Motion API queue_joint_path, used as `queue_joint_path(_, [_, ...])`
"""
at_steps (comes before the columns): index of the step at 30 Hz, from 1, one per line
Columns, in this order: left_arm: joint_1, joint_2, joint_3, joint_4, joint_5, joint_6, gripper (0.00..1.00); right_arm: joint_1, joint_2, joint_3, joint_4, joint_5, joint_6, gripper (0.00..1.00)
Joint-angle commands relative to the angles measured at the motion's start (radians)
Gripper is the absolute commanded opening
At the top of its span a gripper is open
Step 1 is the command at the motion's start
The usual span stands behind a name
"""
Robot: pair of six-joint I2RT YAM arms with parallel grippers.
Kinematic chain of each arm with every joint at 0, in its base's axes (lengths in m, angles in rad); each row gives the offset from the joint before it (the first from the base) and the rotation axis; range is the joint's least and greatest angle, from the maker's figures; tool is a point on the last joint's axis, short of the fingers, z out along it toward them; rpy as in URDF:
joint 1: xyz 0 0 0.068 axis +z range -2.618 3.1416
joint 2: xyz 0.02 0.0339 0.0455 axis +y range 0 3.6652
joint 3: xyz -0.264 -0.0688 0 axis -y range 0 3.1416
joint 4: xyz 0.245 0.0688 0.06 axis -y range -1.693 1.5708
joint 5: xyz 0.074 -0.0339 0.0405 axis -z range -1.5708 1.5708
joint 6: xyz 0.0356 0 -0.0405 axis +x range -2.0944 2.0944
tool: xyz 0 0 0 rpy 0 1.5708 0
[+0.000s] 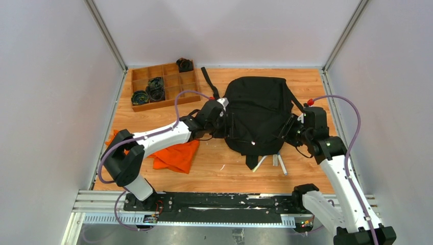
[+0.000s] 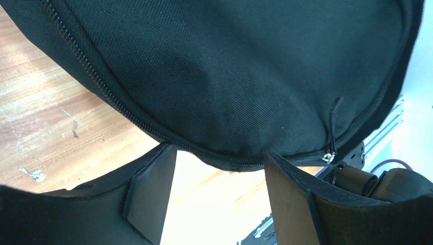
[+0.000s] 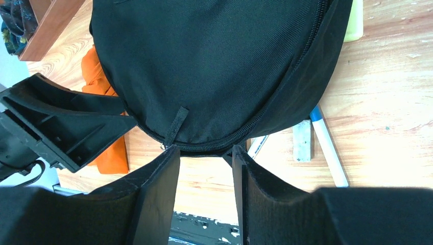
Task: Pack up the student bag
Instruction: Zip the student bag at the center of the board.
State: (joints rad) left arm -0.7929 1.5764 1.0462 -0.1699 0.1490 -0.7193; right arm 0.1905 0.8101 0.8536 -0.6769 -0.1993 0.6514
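Student bag (image 1: 258, 115) lies flat and zipped, its edge right at both tools' tips. Left gripper (image 2: 219, 161) and right gripper (image 3: 206, 153) have fingers apart, holding nothing. Opening seems next: pinch the zip pull (image 3: 176, 125) just beside the right tips.

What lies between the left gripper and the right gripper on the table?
The student bag lies between the left gripper and the right gripper; the top view shows this.
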Motion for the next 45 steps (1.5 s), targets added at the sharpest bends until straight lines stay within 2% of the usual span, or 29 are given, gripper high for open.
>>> queue_joint_path(1, [0.007,0.024,0.048,-0.020,0.018,-0.027,0.69,0.002,-0.007,0.028,-0.024,0.003,-0.024,0.47])
queue_joint_path(4, [0.007,0.010,0.037,-0.007,0.013,-0.035,0.66,0.002,-0.008,0.034,-0.027,-0.002,-0.025,0.47])
queue_joint_path(8, [0.007,0.005,0.031,0.004,0.002,-0.042,0.53,0.000,0.002,0.041,-0.028,-0.014,-0.034,0.47])
queue_joint_path(9, [0.007,0.004,0.031,0.006,0.003,-0.044,0.46,0.002,0.005,0.043,-0.030,-0.017,-0.034,0.47])
queue_joint_path(12, [0.008,-0.009,0.031,0.011,-0.015,-0.043,0.09,0.006,0.007,0.044,-0.027,-0.026,-0.037,0.48])
queue_joint_path(13, [0.008,-0.017,0.036,0.011,-0.022,-0.036,0.00,0.010,0.007,0.045,-0.025,-0.029,-0.041,0.47])
queue_joint_path(14, [0.008,-0.025,0.047,0.010,-0.029,-0.025,0.00,0.015,0.010,0.046,-0.024,-0.032,-0.045,0.47])
queue_joint_path(19, [0.007,-0.026,0.110,0.042,-0.032,0.026,0.00,0.047,0.035,0.049,-0.019,-0.038,-0.054,0.47])
queue_joint_path(26, [0.007,0.109,0.200,0.103,0.071,0.103,0.00,0.070,0.057,0.049,0.003,-0.049,-0.048,0.47])
queue_joint_path(30, [0.010,0.170,0.250,0.027,0.061,0.119,0.00,0.076,0.065,0.053,-0.005,-0.050,-0.050,0.47])
queue_joint_path(33, [0.011,0.156,0.208,0.000,0.011,0.110,0.00,0.077,0.054,0.048,-0.004,-0.042,-0.047,0.48])
queue_joint_path(34, [0.011,0.150,0.196,-0.016,-0.006,0.111,0.06,0.078,0.052,0.048,-0.004,-0.042,-0.047,0.48])
queue_joint_path(37, [0.011,0.133,0.188,-0.077,-0.037,0.139,0.40,0.078,0.056,0.048,-0.001,-0.053,-0.044,0.48])
queue_joint_path(38, [0.010,0.126,0.203,-0.113,-0.055,0.151,0.45,0.079,0.058,0.046,0.004,-0.058,-0.042,0.48])
queue_joint_path(42, [0.004,0.019,0.251,-0.181,-0.139,0.208,0.47,0.080,0.067,0.041,0.003,-0.041,-0.032,0.48])
queue_joint_path(45, [-0.029,-0.079,0.266,-0.203,-0.307,0.267,0.55,0.080,0.056,0.028,-0.015,0.013,-0.003,0.48])
